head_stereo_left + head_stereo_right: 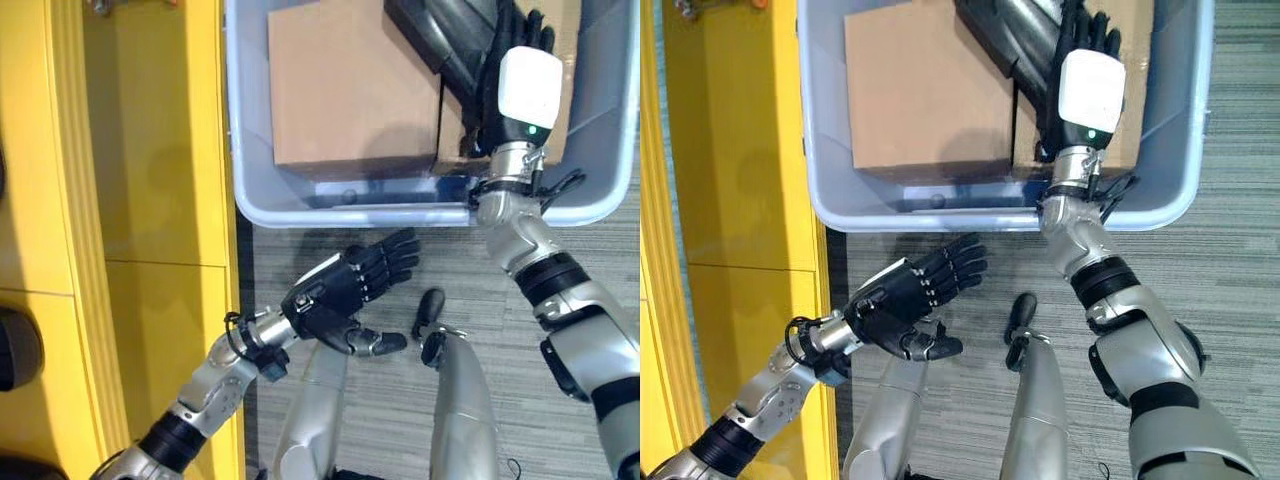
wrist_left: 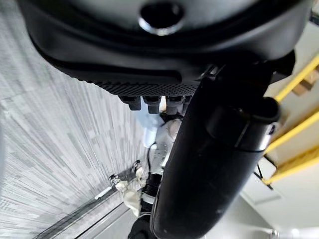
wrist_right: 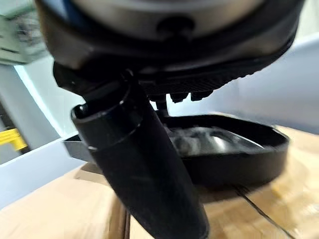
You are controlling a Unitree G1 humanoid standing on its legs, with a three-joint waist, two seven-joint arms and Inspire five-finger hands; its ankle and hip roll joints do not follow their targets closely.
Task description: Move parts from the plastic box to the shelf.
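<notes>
Left eye view: right hand (image 1: 512, 75) inside the pale plastic box (image 1: 245, 180), fingers straight over a black part (image 1: 445, 40) lying on cardboard boxes (image 1: 350, 90); left hand (image 1: 345, 290) spread over the grey carpet (image 1: 330, 245), beside the yellow shelf (image 1: 150, 200). Right wrist view: black tray-like part (image 3: 234, 154) past straight fingers (image 3: 179, 97), contact unclear.

Even, bright overhead light, soft shadows.
We see a dim shadow on the cardboard boxes (image 1: 352, 90) inside the plastic box (image 1: 250, 180); both wrist views blur close up, and the black part (image 3: 234, 149) looks smeared.
</notes>
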